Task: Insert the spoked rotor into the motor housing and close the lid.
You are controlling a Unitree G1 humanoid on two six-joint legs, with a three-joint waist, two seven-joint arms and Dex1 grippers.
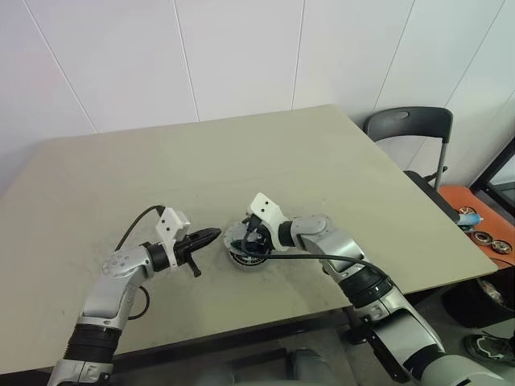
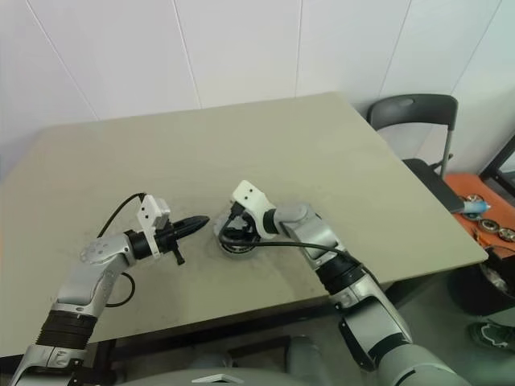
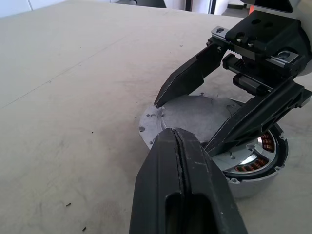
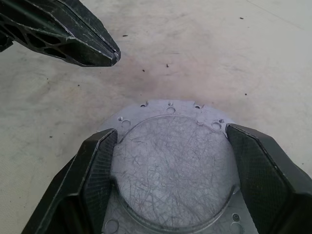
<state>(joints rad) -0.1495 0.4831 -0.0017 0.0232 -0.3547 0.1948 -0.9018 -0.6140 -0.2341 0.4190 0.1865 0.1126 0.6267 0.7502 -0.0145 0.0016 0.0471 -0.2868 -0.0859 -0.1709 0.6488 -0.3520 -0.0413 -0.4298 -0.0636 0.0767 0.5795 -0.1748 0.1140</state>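
Premises appear to be a lab or workshop: plain white panelled walls (image 1: 241, 56), bare beige worktable (image 1: 241, 161), folding chair (image 1: 410, 133), bearing parts (image 1: 487, 237) alongside.

Layout on the table (image 1: 322, 161): the lid (image 4: 173, 163) lies tilted on the motor housing (image 3: 258, 163), between the right gripper's (image 4: 170, 170) fingers — left gripper (image 1: 211, 236) just beside, left of the housing.

**Crowded centre, open table all around**

The motor housing (image 3: 253, 165) is being covered by the lid (image 4: 173, 165), which is being flanked by the right end effector (image 4: 170, 170). The near-left approach is being blocked by the left end effector (image 1: 205, 236). Elsewhere the table (image 1: 241, 153) is being left open.
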